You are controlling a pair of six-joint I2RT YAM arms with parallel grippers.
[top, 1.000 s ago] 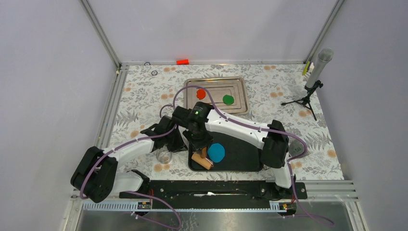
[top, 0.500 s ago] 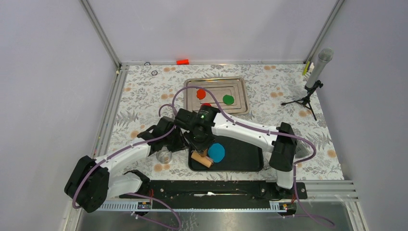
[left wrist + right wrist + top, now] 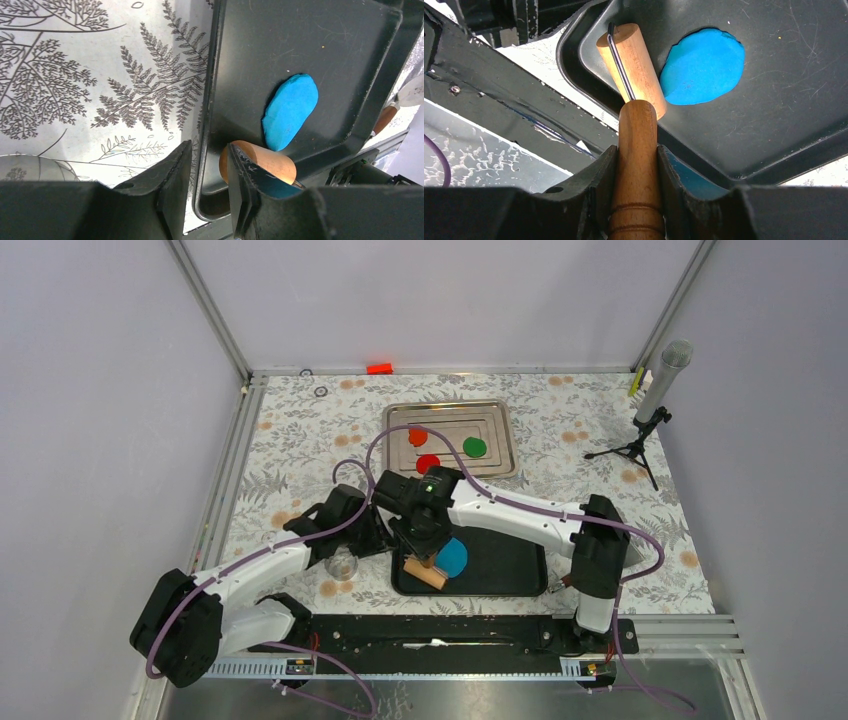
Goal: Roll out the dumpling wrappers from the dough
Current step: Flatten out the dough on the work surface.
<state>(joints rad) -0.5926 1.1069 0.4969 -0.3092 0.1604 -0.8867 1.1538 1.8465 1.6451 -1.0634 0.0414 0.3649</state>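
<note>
The blue dough (image 3: 452,557) lies as a flat oval in the black tray (image 3: 500,570). It shows in both wrist views too (image 3: 291,111) (image 3: 703,66). A wooden rolling pin (image 3: 631,65) rests on the tray's left part, its roller touching the dough's edge. My right gripper (image 3: 636,150) is shut on the pin's handle. My left gripper (image 3: 205,170) is open at the tray's left rim (image 3: 210,100), which passes between its jaws. Dumpling wrappers, two red (image 3: 417,437) (image 3: 428,463) and one green (image 3: 474,447), lie in the silver tray (image 3: 500,415).
A clear glass (image 3: 342,563) stands just left of the black tray, beside my left arm. A microphone on a small tripod (image 3: 655,400) stands at the back right. The floral cloth (image 3: 300,440) covers the table, with metal frame rails along its edges.
My left gripper's jaws have spread apart at the tray rim. The right arm has drawn nearer with the pin, uncovering the second red wrapper.
</note>
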